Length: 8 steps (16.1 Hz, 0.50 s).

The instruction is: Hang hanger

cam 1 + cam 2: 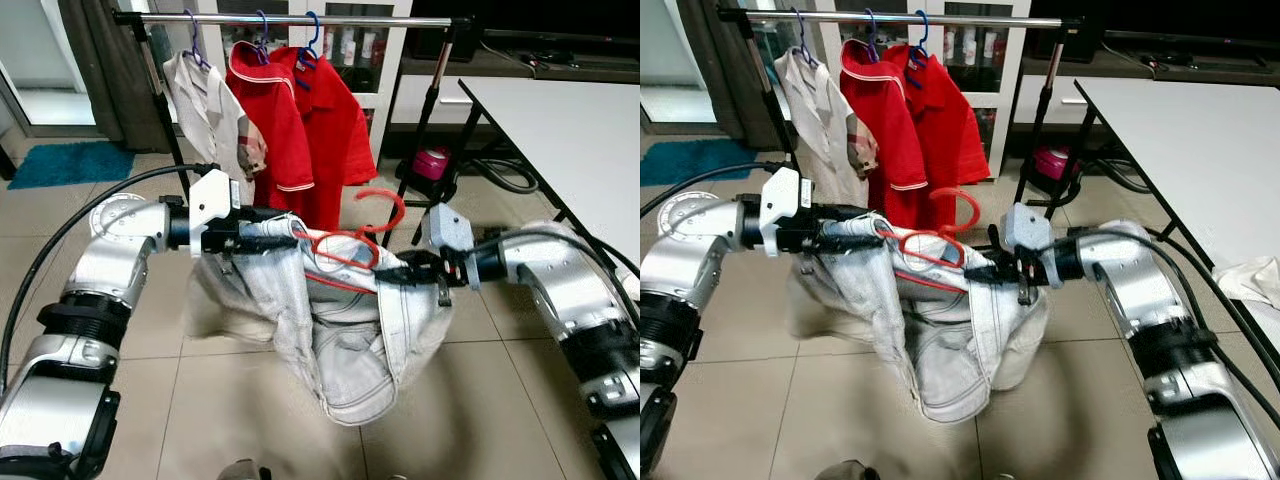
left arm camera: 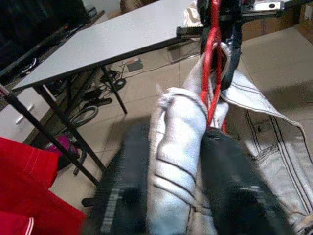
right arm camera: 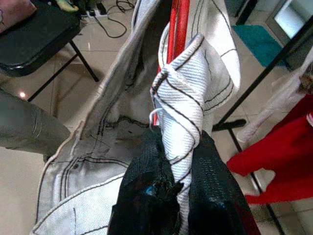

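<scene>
A red hanger (image 1: 350,240) carries a white denim garment (image 1: 340,340), held up between my two arms in front of the clothes rail (image 1: 300,19). My left gripper (image 1: 285,242) is shut on one shoulder of the garment and hanger; its fingers (image 2: 230,196) squeeze the bunched cloth. My right gripper (image 1: 390,274) is shut on the other shoulder, its fingers (image 3: 146,186) clamping twisted fabric and the red hanger (image 3: 177,24). The hook (image 1: 385,205) points up, below the rail. The garment sags towards the floor.
On the rail hang a white shirt (image 1: 215,120) and two red shirts (image 1: 300,130) on blue hangers. A white table (image 1: 570,130) stands at the right, with a pink object (image 1: 432,163) and cables by the rail's leg. Tiled floor lies below.
</scene>
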### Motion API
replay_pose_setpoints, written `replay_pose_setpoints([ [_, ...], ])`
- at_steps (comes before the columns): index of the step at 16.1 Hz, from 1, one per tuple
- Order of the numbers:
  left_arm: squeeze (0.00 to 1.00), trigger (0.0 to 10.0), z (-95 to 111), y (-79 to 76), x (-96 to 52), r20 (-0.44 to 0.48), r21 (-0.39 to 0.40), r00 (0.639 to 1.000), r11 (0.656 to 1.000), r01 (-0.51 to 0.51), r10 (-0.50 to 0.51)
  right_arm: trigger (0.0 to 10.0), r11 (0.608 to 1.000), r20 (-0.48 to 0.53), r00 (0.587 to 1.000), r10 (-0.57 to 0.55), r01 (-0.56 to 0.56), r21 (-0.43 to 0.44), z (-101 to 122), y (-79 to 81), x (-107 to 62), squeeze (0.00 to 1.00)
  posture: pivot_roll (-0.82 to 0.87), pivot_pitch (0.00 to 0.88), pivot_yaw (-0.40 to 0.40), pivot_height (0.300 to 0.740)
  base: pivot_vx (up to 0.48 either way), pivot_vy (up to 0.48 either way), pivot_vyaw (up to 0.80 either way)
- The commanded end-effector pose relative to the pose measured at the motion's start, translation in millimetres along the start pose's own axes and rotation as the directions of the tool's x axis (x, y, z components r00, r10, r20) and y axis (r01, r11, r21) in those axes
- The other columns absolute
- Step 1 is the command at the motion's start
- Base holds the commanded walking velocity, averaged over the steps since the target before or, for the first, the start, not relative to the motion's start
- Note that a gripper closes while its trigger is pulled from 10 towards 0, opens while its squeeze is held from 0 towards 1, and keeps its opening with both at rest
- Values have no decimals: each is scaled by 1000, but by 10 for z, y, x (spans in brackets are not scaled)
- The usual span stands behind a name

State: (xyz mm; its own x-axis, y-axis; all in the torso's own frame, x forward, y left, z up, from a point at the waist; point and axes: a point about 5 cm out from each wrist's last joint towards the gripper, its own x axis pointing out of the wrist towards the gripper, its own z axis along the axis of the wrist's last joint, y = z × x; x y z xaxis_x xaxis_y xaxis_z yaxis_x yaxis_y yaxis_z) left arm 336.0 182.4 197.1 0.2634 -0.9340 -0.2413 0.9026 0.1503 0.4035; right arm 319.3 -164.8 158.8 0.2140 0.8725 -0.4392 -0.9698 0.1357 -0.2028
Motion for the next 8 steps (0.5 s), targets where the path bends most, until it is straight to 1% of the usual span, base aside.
replay_pose_setpoints([
  [1, 1000, 10000, 99, 60, -72, 9, 48, 1000, 999, -13, 12, 0, 1000, -23, 1000, -20, 20, -12, 6, -14, -86, 0, -125, 0, -23, 740, 0, 0, 0],
  [2, 1000, 10000, 102, 64, -79, 10, 48, 1000, 999, -13, 12, 0, 1000, -24, 999, -23, 23, -11, 3, -12, -95, 0, -126, 0, -23, 740, 0, 0, 0],
  [4, 1000, 10000, 141, 90, -84, 40, 33, 999, 999, -32, 31, 0, 1000, -29, 999, -28, 28, -10, -6, -5, -121, 0, -125, 0, -24, 740, 0, 0, 0],
  [5, 1000, 10000, 173, 118, -83, 77, 11, 995, 998, -57, 56, 0, 999, -32, 999, -37, 36, -8, -12, -4, -131, 0, -126, 0, -24, 740, 0, 0, 0],
  [6, 1000, 10000, 193, 172, -74, 104, -24, 987, 992, -122, 124, 0, 999, -39, 998, -50, 50, -5, -23, 2, -136, 0, -125, 0, -25, 740, 0, 0, 0],
  [7, 1000, 10000, 159, 220, -62, 77, -65, 977, 978, -196, 201, 0, 997, -55, 995, -82, 82, 3, -48, 5, -128, 0, -125, 0, -26, 740, 0, 0, 0],
  [8, 1000, 10000, 143, 227, -59, 63, -77, 974, 974, -213, 218, 0, 995, -62, 994, -95, 95, 5, -57, 6, -124, 0, -125, 0, -25, 740, 0, 0, 0],
])
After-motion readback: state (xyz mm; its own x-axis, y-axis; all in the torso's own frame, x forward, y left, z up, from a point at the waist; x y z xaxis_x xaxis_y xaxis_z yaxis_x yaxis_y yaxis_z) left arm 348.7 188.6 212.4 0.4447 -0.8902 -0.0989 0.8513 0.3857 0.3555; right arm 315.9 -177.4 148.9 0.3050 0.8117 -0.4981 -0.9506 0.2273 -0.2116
